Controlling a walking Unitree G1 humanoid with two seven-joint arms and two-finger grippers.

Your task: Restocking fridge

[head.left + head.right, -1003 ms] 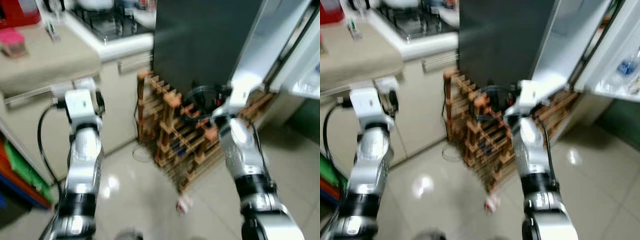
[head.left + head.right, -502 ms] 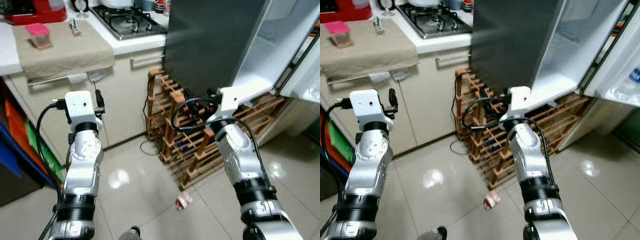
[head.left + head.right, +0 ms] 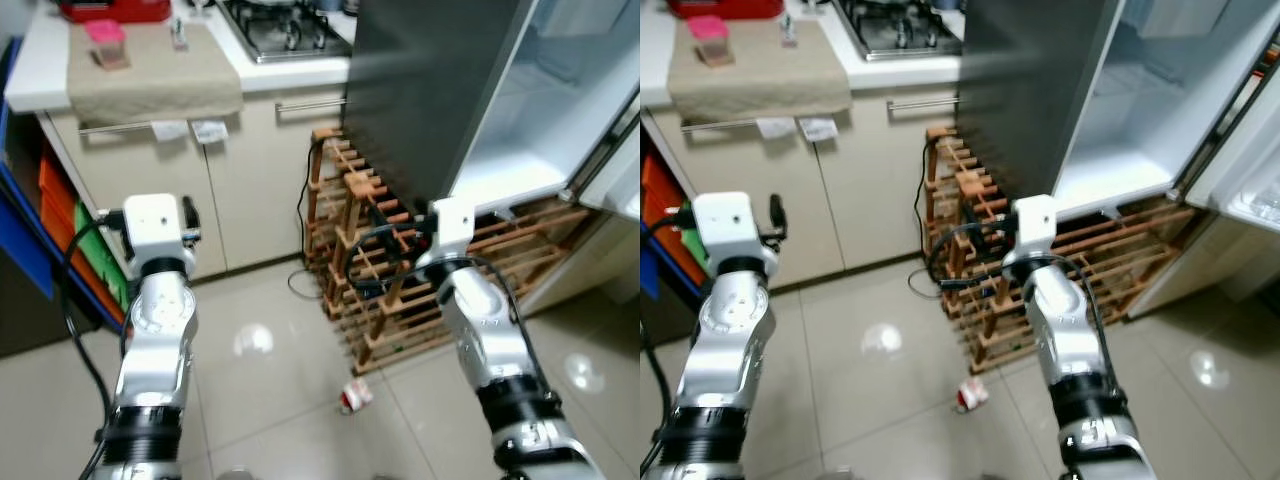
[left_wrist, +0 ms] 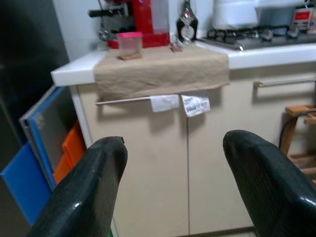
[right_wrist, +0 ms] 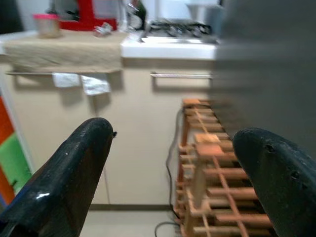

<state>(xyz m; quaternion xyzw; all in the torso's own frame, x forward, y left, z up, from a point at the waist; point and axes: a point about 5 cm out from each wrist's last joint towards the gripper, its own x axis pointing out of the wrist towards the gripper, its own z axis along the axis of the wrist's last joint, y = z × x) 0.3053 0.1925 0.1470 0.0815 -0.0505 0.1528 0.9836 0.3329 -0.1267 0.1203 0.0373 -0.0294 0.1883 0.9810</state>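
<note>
— Blue and orange bins (image 3: 55,215) sit at the far left, tucked beside the end of the cream cabinets (image 3: 250,190). How much room is there from that edge?

— Pale glossy floor tiles (image 3: 270,400) run open from the cabinet fronts toward the robot, with a small crumpled wrapper (image 3: 354,395) lying on them between the two arms. The left gripper (image 4: 170,187) is raised in front of the cabinet doors, its two black fingers spread wide with nothing between them.

— And up on the counter?

— A beige cloth (image 3: 155,80) hangs over the white countertop's (image 3: 35,80) edge, carrying a pink-lidded container (image 3: 106,42). A red appliance (image 4: 136,22) stands behind it, and a gas hob (image 3: 285,30) lies further right. A steel bar handle (image 3: 310,103) crosses the cabinet below the hob.

— What narrows things on the right?

— A wooden wine rack (image 3: 400,270) stands on the floor just beside the cabinets, against the dark side wall of the fridge (image 3: 430,90). The right gripper (image 5: 173,182) is held up near that rack, fingers likewise parted and empty, with a black cable (image 3: 385,235) looping from its wrist.

— And the fridge itself?

— Its door (image 3: 625,160) is swung open at the far right, and the white compartment (image 3: 545,120) stands exposed above the rack, well ahead of both grippers.
</note>
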